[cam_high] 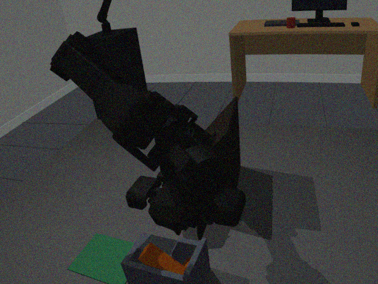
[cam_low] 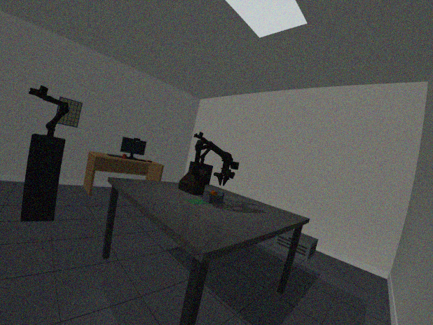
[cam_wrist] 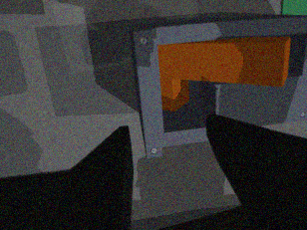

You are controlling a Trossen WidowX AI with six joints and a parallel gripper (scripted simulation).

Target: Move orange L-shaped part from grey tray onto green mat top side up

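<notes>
While wrist shows screws [cam_wrist: 153, 150], exterior hides them.

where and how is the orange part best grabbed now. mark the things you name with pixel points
probably best by the raised plain end [cam_high: 148, 253] [cam_low: 213, 192] [cam_wrist: 266, 61], the one nearer the green mat [cam_high: 101, 257] [cam_low: 197, 201] [cam_wrist: 295, 6], coming from above with one finger on each long side; the orange part [cam_high: 168, 261] [cam_low: 213, 192] [cam_wrist: 199, 61] is tilted, its L-shaped end low in the tray [cam_high: 147, 269] [cam_low: 216, 199] [cam_wrist: 151, 99] and that end up with its sides exposed
</notes>
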